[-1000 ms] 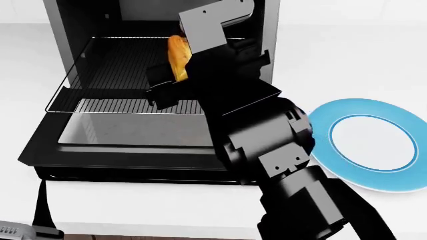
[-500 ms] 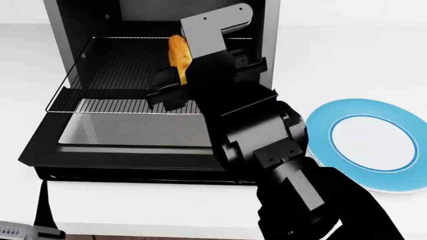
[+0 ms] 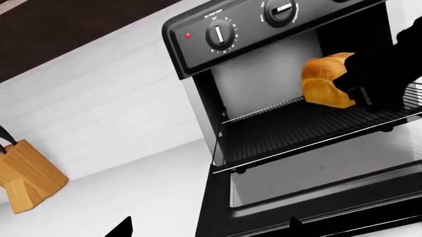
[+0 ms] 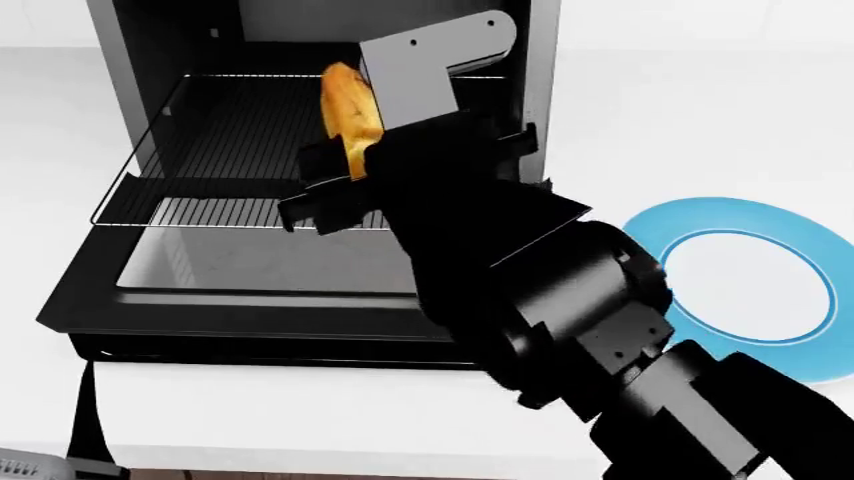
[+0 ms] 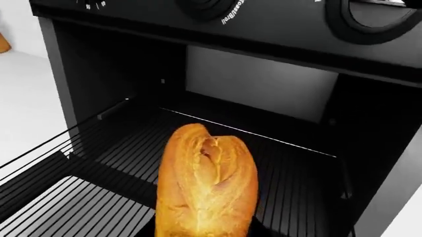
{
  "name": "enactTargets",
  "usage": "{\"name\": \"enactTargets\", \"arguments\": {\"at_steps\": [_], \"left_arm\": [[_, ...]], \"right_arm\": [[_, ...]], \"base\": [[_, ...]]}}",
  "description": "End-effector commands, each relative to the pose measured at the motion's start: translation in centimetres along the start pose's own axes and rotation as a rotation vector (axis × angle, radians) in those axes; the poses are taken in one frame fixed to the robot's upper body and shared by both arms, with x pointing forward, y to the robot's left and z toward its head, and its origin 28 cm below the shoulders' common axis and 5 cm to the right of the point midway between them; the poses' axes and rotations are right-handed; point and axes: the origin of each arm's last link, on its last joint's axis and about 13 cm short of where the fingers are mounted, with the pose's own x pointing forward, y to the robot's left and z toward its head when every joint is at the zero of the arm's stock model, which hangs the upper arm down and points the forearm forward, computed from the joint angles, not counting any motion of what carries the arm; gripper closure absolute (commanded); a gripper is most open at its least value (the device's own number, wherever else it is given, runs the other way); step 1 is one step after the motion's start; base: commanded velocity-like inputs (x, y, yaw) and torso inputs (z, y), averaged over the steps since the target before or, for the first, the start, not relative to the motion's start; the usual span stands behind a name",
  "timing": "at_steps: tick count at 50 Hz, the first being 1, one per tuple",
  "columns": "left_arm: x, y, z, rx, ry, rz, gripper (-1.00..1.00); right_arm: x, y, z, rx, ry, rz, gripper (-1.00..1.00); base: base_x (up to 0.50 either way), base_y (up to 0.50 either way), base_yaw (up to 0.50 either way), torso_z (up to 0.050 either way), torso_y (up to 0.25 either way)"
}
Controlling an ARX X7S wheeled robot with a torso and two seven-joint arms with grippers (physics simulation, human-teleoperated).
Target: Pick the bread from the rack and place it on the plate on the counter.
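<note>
The bread point(image 4: 344, 108), a golden-orange loaf with a split top, is held in my right gripper point(image 4: 350, 160) inside the open oven, just over the silver wire rack point(image 4: 214, 150). The right gripper is shut on the loaf's near end. In the right wrist view the bread point(image 5: 207, 182) fills the lower middle and hides the jaws, with the rack point(image 5: 59, 197) below it. In the left wrist view the bread point(image 3: 324, 81) shows beside the black right gripper point(image 3: 379, 74), above the rack point(image 3: 297, 128). My left gripper point(image 3: 207, 232) is open and empty. The blue-rimmed plate point(image 4: 647, 240) lies on the white counter point(image 4: 267, 410) to the right.
The black oven door point(image 4: 254, 290) lies open and flat in front of the rack. The oven's side walls point(image 4: 114, 60) and knob panel point(image 3: 264, 19) close in around the loaf. A wooden knife block point(image 3: 26, 173) stands on the counter left of the oven.
The loaf has moved slightly up and to the left in the right gripper's hold. The right forearm has swung further right and lower in the head view.
</note>
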Motion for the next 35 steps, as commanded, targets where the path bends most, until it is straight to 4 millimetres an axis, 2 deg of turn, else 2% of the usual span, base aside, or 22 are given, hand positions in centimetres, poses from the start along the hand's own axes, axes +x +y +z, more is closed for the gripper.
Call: {"name": "enactTargets", "arguments": {"at_steps": [1,2,4,13,23,35], "left_arm": [[-0.1,0.1,0.1,-0.014,-0.011,-0.004,-1.00],[-0.1,0.1,0.1,-0.014,-0.011,-0.004,-1.00],[-0.1,0.2,0.0,-0.013,-0.009,-0.001,-1.00],[-0.3,0.0,-0.1,-0.015,-0.009,-0.005,-1.00],[-0.3,-0.1,-0.2,-0.015,-0.009,-0.009,-1.00],[-0.3,-0.1,-0.2,-0.018,-0.011,-0.009,-1.00]], "right_arm": [[-4.7,1.0,0.7,-0.070,-0.105,0.039,1.00],[-4.7,1.0,0.7,-0.070,-0.105,0.039,1.00],[-6.7,1.0,0.1,-0.087,-0.125,0.031,1.00],[-11.9,0.4,-0.3,-0.129,-0.195,-0.030,1.00],[-15.5,-1.5,0.7,-0.156,-0.237,-0.137,1.00],[-17.8,-5.3,0.6,-0.158,-0.191,-0.330,1.00]], "base": [[0.00,0.00,0.00,0.000,0.000],[0.00,0.00,0.00,0.000,0.000],[0.00,0.00,0.00,0.000,0.000],[0.00,0.00,0.00,0.000,0.000],[0.00,0.00,0.00,0.000,0.000],[0.00,0.00,0.00,0.000,0.000]]}}
